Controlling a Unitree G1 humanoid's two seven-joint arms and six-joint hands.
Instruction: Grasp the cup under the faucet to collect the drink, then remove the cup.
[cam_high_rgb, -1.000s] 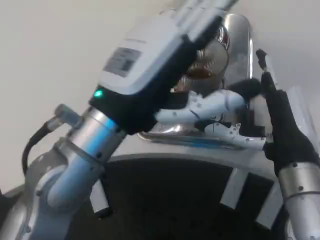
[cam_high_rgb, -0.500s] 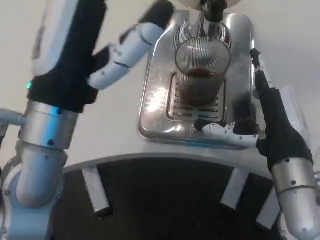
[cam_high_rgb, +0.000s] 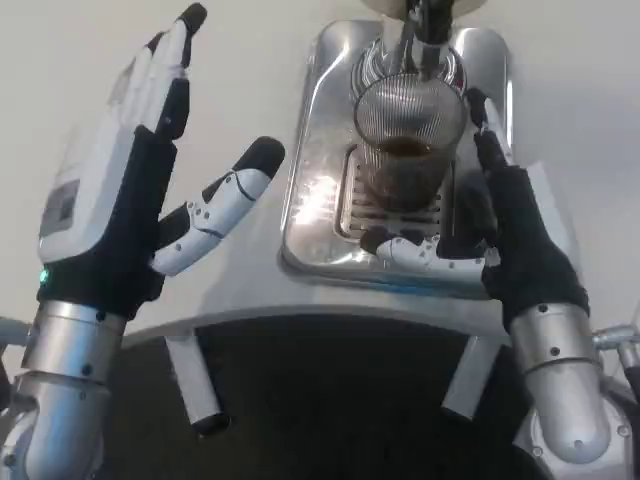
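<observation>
A ribbed clear glass cup (cam_high_rgb: 405, 130) with brown drink in its lower half stands on the chrome drip tray (cam_high_rgb: 320, 215), right under the faucet spout (cam_high_rgb: 425, 25). My right hand (cam_high_rgb: 510, 230) is beside the cup on its right. Its long fingers (cam_high_rgb: 485, 130) point forward close along the cup's right wall, and its thumb (cam_high_rgb: 415, 252) lies across the tray in front of the cup's base. The hand is not closed around the glass. My left hand (cam_high_rgb: 125, 190) is raised well left of the machine, palm away, fingers spread, holding nothing.
The chrome machine stands on a white table (cam_high_rgb: 240, 60) whose curved front edge (cam_high_rgb: 300, 320) runs below the tray. Dark floor and white table legs (cam_high_rgb: 190, 380) show beneath.
My left arm swung away from in front of the cup to the left and now holds its fingers spread. My right hand edged left, closer to the cup.
</observation>
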